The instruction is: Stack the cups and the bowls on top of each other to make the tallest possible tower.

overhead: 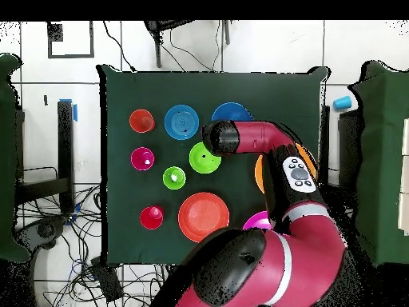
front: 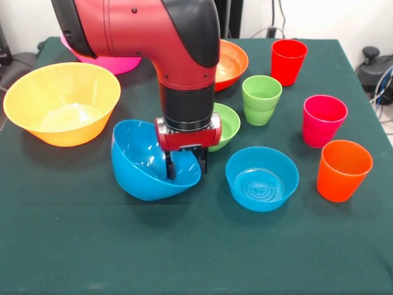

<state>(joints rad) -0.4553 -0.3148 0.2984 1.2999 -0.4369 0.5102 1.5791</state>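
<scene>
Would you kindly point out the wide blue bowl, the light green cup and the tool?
wide blue bowl (front: 138,166), front view, inner wall of the tilted bowl.
light green cup (front: 261,100), front view, ribbed side.
tool (front: 184,165), front view, between its fingertips at the bowl's rim.

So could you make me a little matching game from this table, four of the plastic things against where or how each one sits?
Things:
1. wide blue bowl
2. red cup
3. orange cup
4. small green bowl

States:
A. upright at the table's far edge
B. tipped up, its rim between the end effector fingers
C. partly hidden behind the arm
D. nearest cup to the camera

Pairs: 1-B, 2-A, 3-D, 4-C
</scene>
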